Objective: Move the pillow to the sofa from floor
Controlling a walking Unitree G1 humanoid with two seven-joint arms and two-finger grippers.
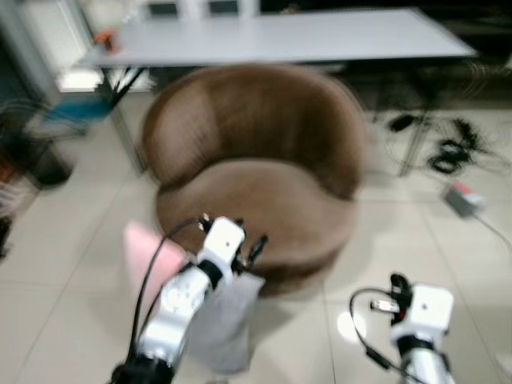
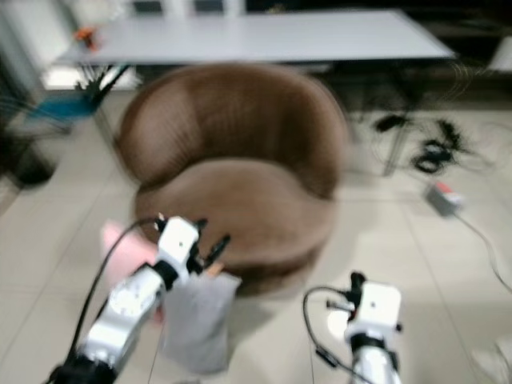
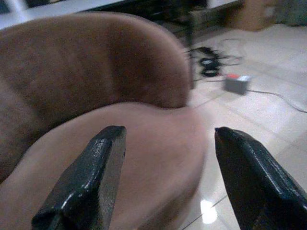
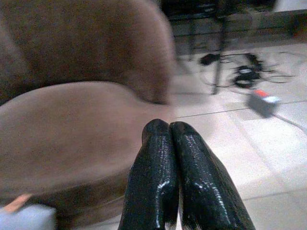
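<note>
the left gripper point(image 3: 165, 179) is spread wide with nothing between its two black fingers point(image 3: 91, 182); in the head views it hangs just in front of the sofa's point(image 1: 256, 172) front edge, at about 7 o'clock from the seat. beneath and just behind that arm lies a grey pillow point(image 1: 224, 324) on the floor point(image 1: 64, 304), leaning close against the sofa's base, and a pink pillow point(image 1: 152, 260) sits beside it at roughly 9 o'clock, also on the floor and close to the sofa's lower left side. the right gripper point(image 4: 171, 130) has its two fingers pressed together, tips touching and nothing held; it is held low at about 5 o'clock from the sofa, pointing toward the seat. the sofa is a round brown tub chair with a curved back wrapping the seat. behind it, at 12 o'clock, stands a long grey worktop point(image 1: 280, 36). at about 3 o'clock from the sofa, black cables point(image 1: 452, 148) and a small grey box point(image 1: 462, 198) with a red spot lie on the pale tiled floor. the head views are blurred.
</note>
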